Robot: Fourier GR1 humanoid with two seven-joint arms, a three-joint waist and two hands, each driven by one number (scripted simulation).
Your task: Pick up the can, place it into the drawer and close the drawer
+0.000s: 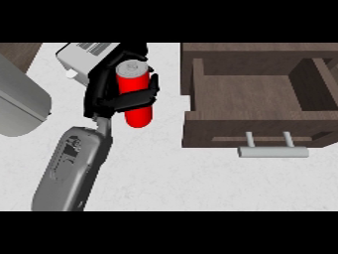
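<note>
My left hand (pixel 111 92) is shut on a red can (pixel 136 111) with a grey top, its fingers curled across the can's middle. The can is held above the white counter, tilted, its top end pointing away from me and its lower end showing below the fingers. The hand hides part of the can's left side. To the right, apart from the can, a dark wooden drawer (pixel 200 92) stands pulled open. Its inside holds nothing, and its silver bar handle (pixel 274 151) is at the front. My right hand does not show.
A white appliance (pixel 84 52) sits at the back, just behind the holding hand. A large rounded grey shape (pixel 10 99) fills the left edge. White counter (pixel 200 183) stretches in front of the drawer and to the right of my forearm (pixel 73 166).
</note>
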